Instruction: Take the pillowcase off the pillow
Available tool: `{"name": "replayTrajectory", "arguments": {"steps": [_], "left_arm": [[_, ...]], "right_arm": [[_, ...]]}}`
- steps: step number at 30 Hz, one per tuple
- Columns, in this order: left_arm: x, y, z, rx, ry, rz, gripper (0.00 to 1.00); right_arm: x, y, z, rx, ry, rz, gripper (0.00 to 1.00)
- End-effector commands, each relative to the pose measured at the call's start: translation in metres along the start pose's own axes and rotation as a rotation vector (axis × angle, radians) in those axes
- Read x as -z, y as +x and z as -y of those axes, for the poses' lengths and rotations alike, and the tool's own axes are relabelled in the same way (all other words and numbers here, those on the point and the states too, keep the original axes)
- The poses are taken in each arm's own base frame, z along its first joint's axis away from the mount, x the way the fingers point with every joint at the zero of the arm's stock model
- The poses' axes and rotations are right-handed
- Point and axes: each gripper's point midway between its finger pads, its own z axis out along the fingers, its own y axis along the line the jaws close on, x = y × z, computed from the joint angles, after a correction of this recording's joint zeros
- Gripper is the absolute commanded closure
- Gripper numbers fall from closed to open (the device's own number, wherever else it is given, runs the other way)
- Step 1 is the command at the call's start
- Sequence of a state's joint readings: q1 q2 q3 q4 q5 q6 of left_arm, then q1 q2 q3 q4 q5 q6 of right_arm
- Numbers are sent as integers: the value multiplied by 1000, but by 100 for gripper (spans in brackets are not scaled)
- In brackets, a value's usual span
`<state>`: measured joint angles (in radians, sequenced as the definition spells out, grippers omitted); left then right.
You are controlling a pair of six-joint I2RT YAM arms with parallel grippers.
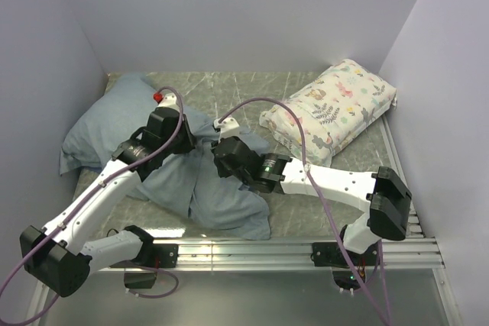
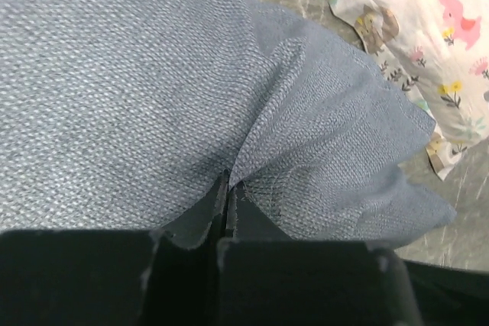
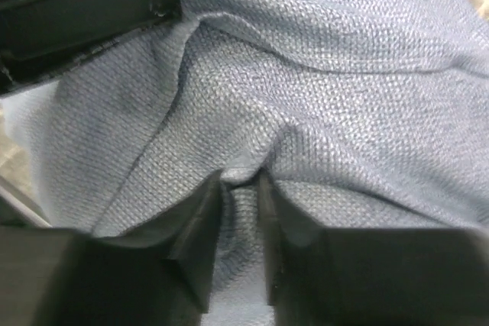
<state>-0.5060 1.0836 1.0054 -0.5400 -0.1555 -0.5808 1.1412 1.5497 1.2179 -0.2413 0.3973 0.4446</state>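
The grey-blue pillowcase (image 1: 191,181) lies across the left half of the counter (image 1: 229,85). It is plump and full at its far-left end and flat and rumpled where it trails toward the near middle. The pillow inside it cannot be seen, as the cloth covers it. Both arms reach in over the middle of the case, close together. In the left wrist view, the left gripper (image 2: 228,192) has its jaws almost together, with only a sliver of gap, and they pinch a raised fold of the fabric. In the right wrist view, the right gripper (image 3: 241,185) has its jaws a narrow way apart, with a ridge of the same cloth pressed between them. A floral-print pillow (image 1: 328,112) lies at the far right, apart from the case.
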Motion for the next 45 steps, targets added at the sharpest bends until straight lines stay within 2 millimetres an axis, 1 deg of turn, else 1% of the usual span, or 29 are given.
{"name": "replayTrajectory", "arguments": {"steps": [1,2,4,8,9,11,12,14,15,16,17,18,19,21,24,25,27,28,30,31,35,37,38,40,41,42,43,44,45], "left_arm": [[13,-32,2,34,-22,112,100],[15,-35,1,39,-32,126,99],[18,-43,-8,53,-80,160,100],[21,-62,-24,98,-147,214,99],[20,-67,-29,118,-156,226,100],[19,-78,-49,169,-195,250,99],[19,-82,-55,192,-202,266,99],[20,-91,-76,242,-237,292,99],[20,-93,-82,264,-242,299,100],[21,-101,-97,298,-267,326,100],[19,-102,-100,315,-254,319,100],[19,-105,-107,334,-260,328,99],[21,-112,-120,356,-273,348,99],[12,-109,-122,361,-236,308,100],[-11,-91,-116,358,-171,221,99],[-19,-78,-118,364,-170,188,99],[-26,-69,-112,359,-129,163,100],[-29,-60,-112,358,-129,146,99],[-27,-55,-110,336,-131,139,100],[-25,-56,-108,329,-130,143,99],[-16,-60,-102,287,-130,150,99],[-15,-60,-97,274,-120,145,100],[-15,-59,-95,271,-117,142,100],[-15,-57,-91,262,-110,137,99],[-16,-57,-89,259,-108,138,99],[-16,-56,-89,258,-106,135,100],[-16,-57,-87,255,-103,135,100],[-16,-56,-88,253,-104,133,100],[-16,-56,-87,252,-102,132,99]], "right_arm": [[2,-16,2,-5,41,35,79],[6,-19,10,-6,73,49,91],[11,-18,23,-11,112,56,100],[35,-18,58,-49,187,77,100],[37,-7,70,-46,215,65,100],[49,-5,89,-85,245,77,100],[50,12,104,-84,279,52,100],[55,20,128,-142,321,54,100],[53,44,141,-145,339,8,100],[53,54,149,-177,349,-7,100],[53,72,161,-192,366,-30,100],[53,78,175,-222,393,-35,100],[52,87,179,-247,393,-48,100],[48,103,190,-272,402,-62,100],[35,117,184,-272,372,-112,100],[29,116,173,-272,321,-124,100],[24,109,155,-249,262,-120,100],[26,102,149,-242,241,-107,87],[31,76,138,-231,210,-61,76],[38,67,135,-225,199,-46,66],[61,5,125,-221,167,79,45],[63,-13,127,-197,185,121,32],[65,-34,125,-200,186,154,29],[47,-42,123,-165,194,137,22],[41,-59,122,-167,184,154,21],[33,-61,117,-148,161,130,20],[15,-50,110,-126,140,67,20],[10,-64,103,-121,117,80,20],[3,-64,98,-109,100,71,20]]}}
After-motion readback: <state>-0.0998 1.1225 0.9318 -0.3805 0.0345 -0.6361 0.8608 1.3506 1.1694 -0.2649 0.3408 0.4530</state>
